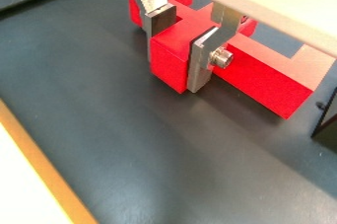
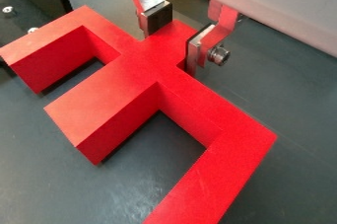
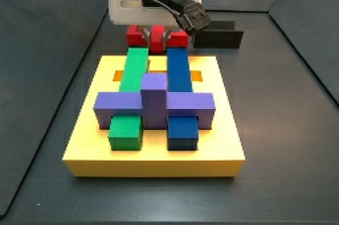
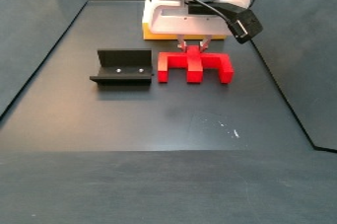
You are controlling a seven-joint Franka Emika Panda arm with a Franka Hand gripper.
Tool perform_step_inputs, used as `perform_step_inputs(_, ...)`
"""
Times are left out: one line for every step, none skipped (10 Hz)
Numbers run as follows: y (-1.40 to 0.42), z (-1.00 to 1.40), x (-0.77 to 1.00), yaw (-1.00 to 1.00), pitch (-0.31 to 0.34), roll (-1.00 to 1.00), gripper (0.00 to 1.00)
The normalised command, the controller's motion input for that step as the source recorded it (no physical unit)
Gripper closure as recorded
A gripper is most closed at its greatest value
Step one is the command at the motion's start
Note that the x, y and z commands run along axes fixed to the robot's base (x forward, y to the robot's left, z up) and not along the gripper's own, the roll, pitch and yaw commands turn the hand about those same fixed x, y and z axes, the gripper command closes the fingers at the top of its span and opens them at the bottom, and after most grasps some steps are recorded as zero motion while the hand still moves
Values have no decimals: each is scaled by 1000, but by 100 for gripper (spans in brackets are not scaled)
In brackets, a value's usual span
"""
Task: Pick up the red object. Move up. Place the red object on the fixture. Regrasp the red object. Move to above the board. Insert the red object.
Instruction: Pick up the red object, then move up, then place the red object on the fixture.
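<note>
Wrist views: gripper (image 2: pixel 176 33) low over the red object (image 2: pixel 138 95), one silver finger with dark pad (image 2: pixel 154 16) on each side of the short stub behind the back bar. Fingers closed, pads against the stub's side faces; stub counted as grasped. Red object flat on the dark floor.

Landmark for all places: the red object.
- Side view: fixture (image 4: pixel 120 69) just beside the red object (image 4: pixel 195 66), apart from it, with its open side toward the camera.
- Side view: board (image 3: pixel 158 110) immediately on the camera side of the red object (image 3: pixel 157 40), carrying green, blue and purple blocks; fixture (image 3: pixel 220 38) to the right of the red object.
- Gripper (image 4: pixel 195 42) directly above the rear stub.

Governing relation: prongs parallel, joined by a back bar running crosswise. Finger closing line across the rear stub, parallel to the back bar. Grasp thus centred, outer prongs clear of the fingers.

Judged step: pick-up, closing done. Next move likely: lift straight up.

Clearances: slots on either side of the middle prong wide, ample lateral margin for the finger plates. Open floor on the remaining sides of the red object; tray walls well apart. Room overhead unobstructed.
</note>
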Motion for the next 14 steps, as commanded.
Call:
perform_step_inputs(0,0,0,0,0,0,100)
perform_step_inputs(0,0,0,0,0,0,100)
perform_step_inputs(0,0,0,0,0,0,100)
perform_step_inputs(0,0,0,0,0,0,100)
perform_step_inputs(0,0,0,0,0,0,100)
perform_step_inputs(0,833,0,0,0,0,100)
perform_step_inputs(29,872,-3,20,-12,3,100)
perform_step_inputs(34,697,-77,26,13,6,100)
perform_step_inputs(18,380,-59,12,-15,11,100)
perform_step_inputs(0,0,0,0,0,-20,100)
perform_step_inputs(320,271,200,0,-169,-763,100)
perform_step_inputs(400,477,354,-83,0,-991,100)
perform_step_inputs(263,491,569,-131,0,-986,100)
perform_step_inputs(191,443,666,-117,0,-986,100)
